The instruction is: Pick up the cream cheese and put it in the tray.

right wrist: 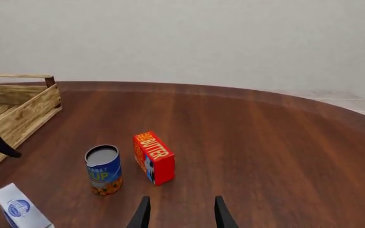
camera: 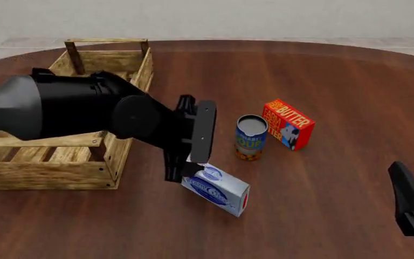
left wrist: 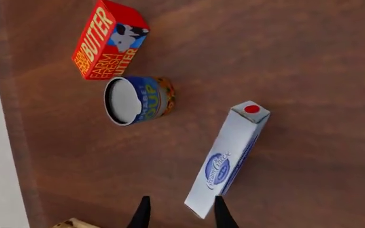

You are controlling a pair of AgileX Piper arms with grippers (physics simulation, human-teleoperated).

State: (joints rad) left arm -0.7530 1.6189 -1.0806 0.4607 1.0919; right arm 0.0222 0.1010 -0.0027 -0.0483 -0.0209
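left wrist view: the left end effector (left wrist: 180, 214) is open over one end of the cream cheese (left wrist: 227, 159), not gripping. front view: the box lies beside the tray (camera: 121, 154), mid-counter; lifting remains. right wrist view: the right end effector (right wrist: 180, 213) hangs open, idle.

The cheese (camera: 216, 190) is a flat white and pale-blue box with a dark blue oval logo and a red end face; it lies on the bench at lower centre of the front view, standing on a long narrow side, angled, red end toward the lower right; the tray (camera: 49, 174), a large open crate of light wooden slats with bar handles, sits at left, near but apart.
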